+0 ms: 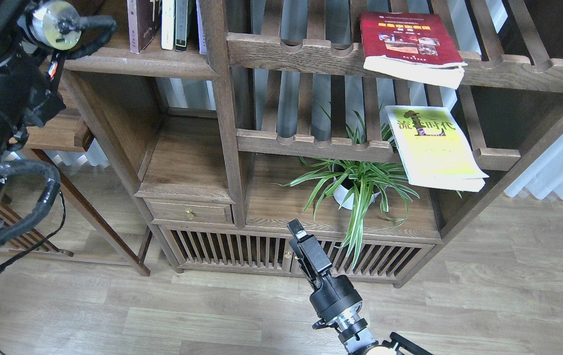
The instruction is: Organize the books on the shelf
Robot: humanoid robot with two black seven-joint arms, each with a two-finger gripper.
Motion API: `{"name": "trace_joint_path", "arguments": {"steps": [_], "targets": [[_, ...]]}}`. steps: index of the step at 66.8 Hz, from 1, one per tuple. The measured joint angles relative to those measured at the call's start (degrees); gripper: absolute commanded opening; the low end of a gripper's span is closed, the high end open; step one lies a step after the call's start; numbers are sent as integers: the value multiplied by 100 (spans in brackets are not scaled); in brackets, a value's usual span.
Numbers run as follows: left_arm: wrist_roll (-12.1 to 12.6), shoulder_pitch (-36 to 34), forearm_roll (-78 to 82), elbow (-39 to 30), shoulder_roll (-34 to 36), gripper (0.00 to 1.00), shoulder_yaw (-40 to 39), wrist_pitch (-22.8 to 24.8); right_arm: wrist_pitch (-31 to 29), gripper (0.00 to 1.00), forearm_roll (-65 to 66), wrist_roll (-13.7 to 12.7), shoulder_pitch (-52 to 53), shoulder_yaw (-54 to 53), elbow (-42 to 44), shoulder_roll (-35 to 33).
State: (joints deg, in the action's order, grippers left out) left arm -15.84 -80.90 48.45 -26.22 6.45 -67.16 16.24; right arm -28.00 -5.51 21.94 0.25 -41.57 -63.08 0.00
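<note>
Maroon book (142, 22) stands upright on the solid shelf (148, 61) at top left, beside other spines. Thick red book (409, 42) lies on the upper slatted rack, the yellow-green book (434, 145) on the rack below. Right gripper (297, 232) hangs near the floor, fingers pressed together, empty; the left gripper's fingers are out of view.

Plant (355, 182) beneath yellow-green book (434, 148)

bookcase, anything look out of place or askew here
Yes. The red book and the yellow-green book lie flat on slatted racks, front edges overhanging the rails, while the maroon book stands upright on the solid shelf.
</note>
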Motion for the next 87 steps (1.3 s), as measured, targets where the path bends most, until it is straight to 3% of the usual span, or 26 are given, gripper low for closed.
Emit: {"name": "trace_joint_path", "arguments": {"steps": [16, 43, 55, 62, 75, 87], "targets": [[-1, 323, -536, -808, 268, 47, 60, 15, 0, 99, -54, 21, -21, -185, -37, 0], [78, 1711, -828, -2695, 804, 48, -219, 1, 0, 99, -55, 10, -24, -506, -56, 0], [231, 2064, -1045, -3255, 819, 59, -458, 42, 0, 99, -33, -9, -19, -514, -186, 0], [353, 2494, -1524, -3728, 828, 61, -563, 225, 0, 99, -32, -7, -20, -537, -373, 0], [424, 3180, -2018, -3999, 892, 65, -732, 1086, 0, 99, -56, 8, -31, -737, -486, 0], [439, 3665, -2437, -4006, 881, 66, -771, 1175, 0, 99, -67, 16, 17, -895, -446, 0]]}}
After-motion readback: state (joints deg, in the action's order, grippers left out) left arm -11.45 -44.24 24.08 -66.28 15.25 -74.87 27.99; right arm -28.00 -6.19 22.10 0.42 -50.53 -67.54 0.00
